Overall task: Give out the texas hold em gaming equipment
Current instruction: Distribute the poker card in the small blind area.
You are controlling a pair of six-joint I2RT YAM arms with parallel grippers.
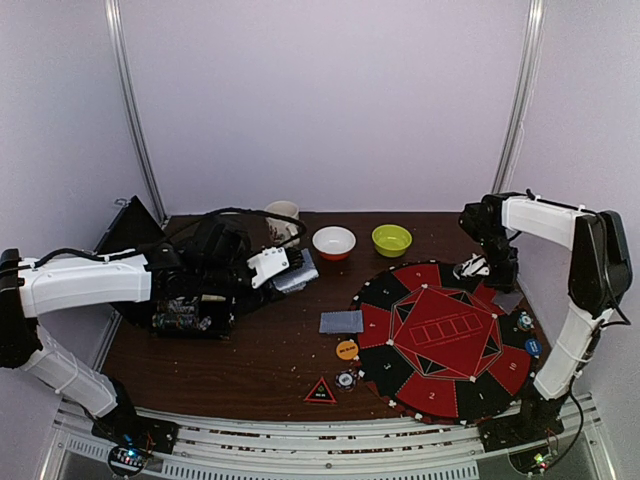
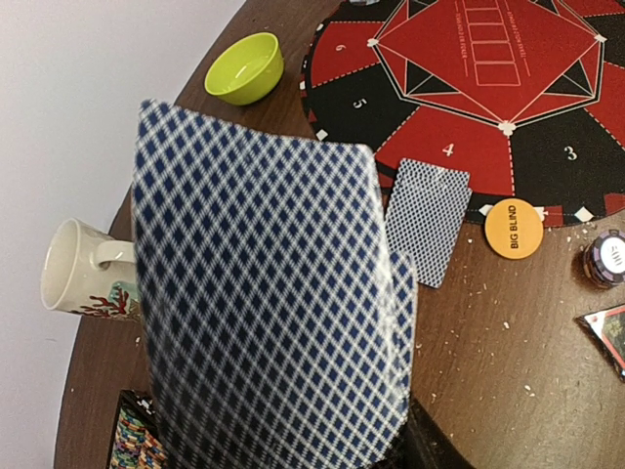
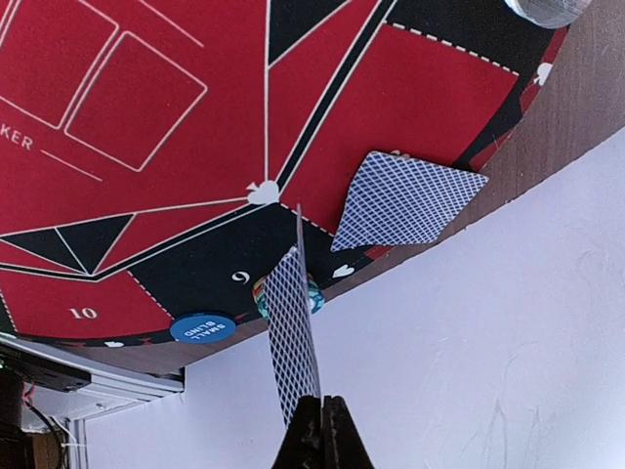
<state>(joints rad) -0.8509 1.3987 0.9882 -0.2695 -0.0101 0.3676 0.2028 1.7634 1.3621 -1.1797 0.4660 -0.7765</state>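
Note:
My left gripper is shut on a stack of blue-checked playing cards, which fills the left wrist view and hides the fingers. My right gripper is shut on a single card, seen edge-on above the mat's far right rim. One card lies on the red-and-black mat below it. Another face-down card lies on the table left of the mat. The orange disc, a chip and the red-edged black triangular marker sit nearby. The blue disc and a chip rest on the mat's right edge.
A white bowl, a green bowl and a cream mug stand along the back of the table. An open black case holding chips sits at the left under my left arm. White walls close in on every side.

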